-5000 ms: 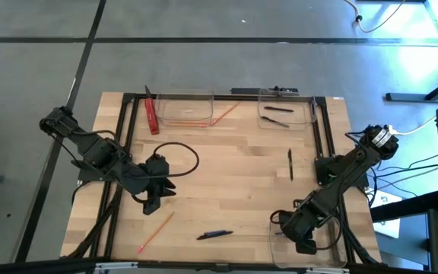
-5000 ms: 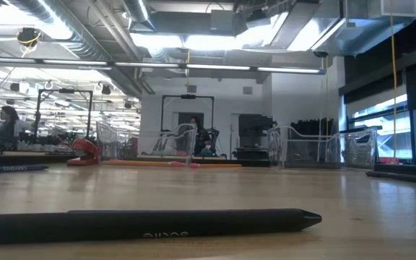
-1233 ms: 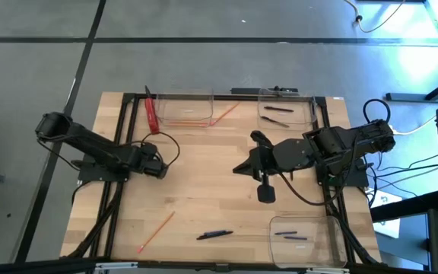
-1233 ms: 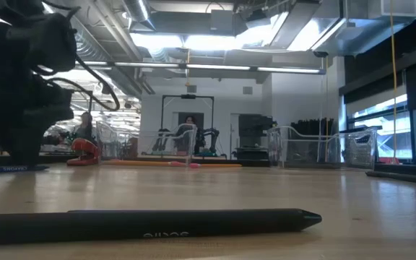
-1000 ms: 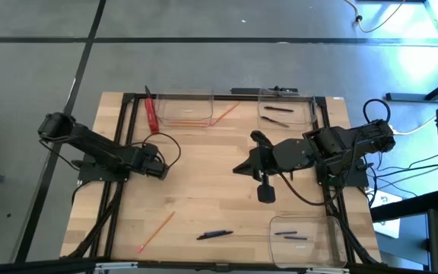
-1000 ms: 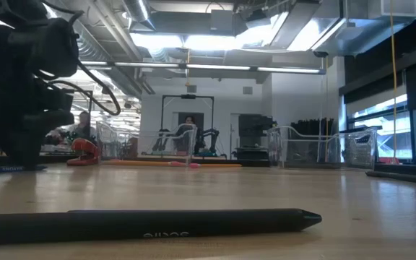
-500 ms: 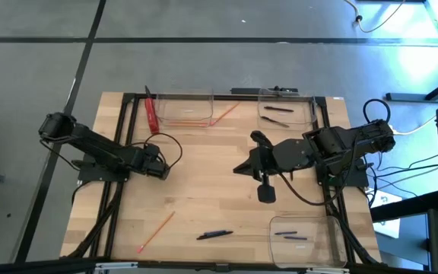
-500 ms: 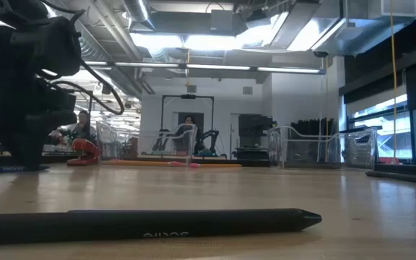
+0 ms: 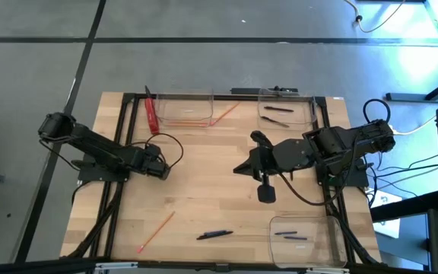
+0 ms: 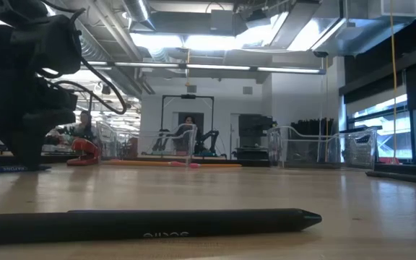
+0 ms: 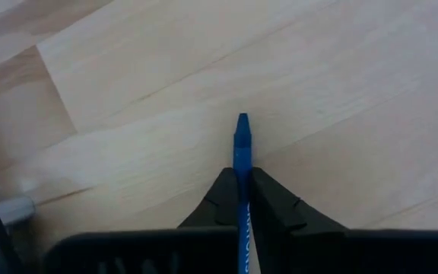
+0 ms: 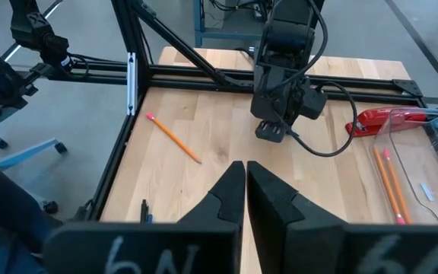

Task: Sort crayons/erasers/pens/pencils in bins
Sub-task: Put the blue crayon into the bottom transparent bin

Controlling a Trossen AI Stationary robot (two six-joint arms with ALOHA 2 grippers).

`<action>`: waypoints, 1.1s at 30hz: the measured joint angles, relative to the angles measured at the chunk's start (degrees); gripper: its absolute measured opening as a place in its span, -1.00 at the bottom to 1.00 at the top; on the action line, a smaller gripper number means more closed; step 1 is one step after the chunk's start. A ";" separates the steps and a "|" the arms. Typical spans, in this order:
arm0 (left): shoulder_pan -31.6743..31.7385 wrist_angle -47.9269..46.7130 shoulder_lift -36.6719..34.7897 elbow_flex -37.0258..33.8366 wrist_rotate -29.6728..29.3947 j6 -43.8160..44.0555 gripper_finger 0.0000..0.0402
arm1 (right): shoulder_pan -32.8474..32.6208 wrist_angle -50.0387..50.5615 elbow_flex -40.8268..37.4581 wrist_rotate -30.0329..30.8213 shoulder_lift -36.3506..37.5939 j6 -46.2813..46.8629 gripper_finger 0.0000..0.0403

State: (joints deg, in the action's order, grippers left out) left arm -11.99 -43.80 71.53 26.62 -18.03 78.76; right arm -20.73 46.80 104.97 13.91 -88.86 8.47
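Two loose things lie closest to the near edge of the table (image 9: 204, 198): a dark pen (image 9: 214, 234) is laid along that edge near its middle, and an orange pencil (image 9: 157, 230) is set slantwise toward the near left corner. At the near right corner a clear near bin (image 9: 303, 218) is placed, and two crayons (image 9: 289, 235) are kept inside it, side by side.

Farther in, at the left of the table's middle, the left gripper (image 9: 161, 170) is lowered close to the wood. Its fingers (image 11: 272, 202) are clamped on a blue crayon (image 11: 242, 144), whose pointed tip is left sticking out ahead of them. Right of the table's middle, the right gripper (image 9: 242, 167) is held over the wood and pointed toward the left arm. Its fingers (image 12: 230, 190) are clenched together, and nothing is seen between them.

Along the far edge two more clear bins are set. In the far left bin (image 9: 185, 94) thin orange pencils (image 9: 192, 120) are laid, and one further pencil (image 9: 228, 112) is laid flat on the table, slantwise, just outside its right wall. A flat red bar (image 9: 152, 116) is laid just beside its left wall. In the far right bin (image 9: 260, 106), toward the far right corner, two dark pens (image 9: 277, 109) are held, one nearer and one farther.
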 joint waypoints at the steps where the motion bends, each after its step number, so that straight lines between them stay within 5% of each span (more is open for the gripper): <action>1: 0.00 0.10 0.00 -0.01 0.11 -0.15 -0.99 | 0.00 0.10 0.00 0.00 0.00 0.00 -0.91; 11: 0.00 4.40 0.17 1.69 2.65 -6.05 -1.00 | 0.00 1.08 0.00 0.00 0.02 0.39 -0.91; 33: 0.60 41.04 0.09 2.07 5.14 -27.97 -1.00 | 0.00 3.09 0.00 -0.01 0.02 8.13 -0.85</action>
State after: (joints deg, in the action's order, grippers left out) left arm -11.39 -2.76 71.61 28.69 -12.89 50.79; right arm -20.73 49.89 104.97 13.90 -88.84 16.60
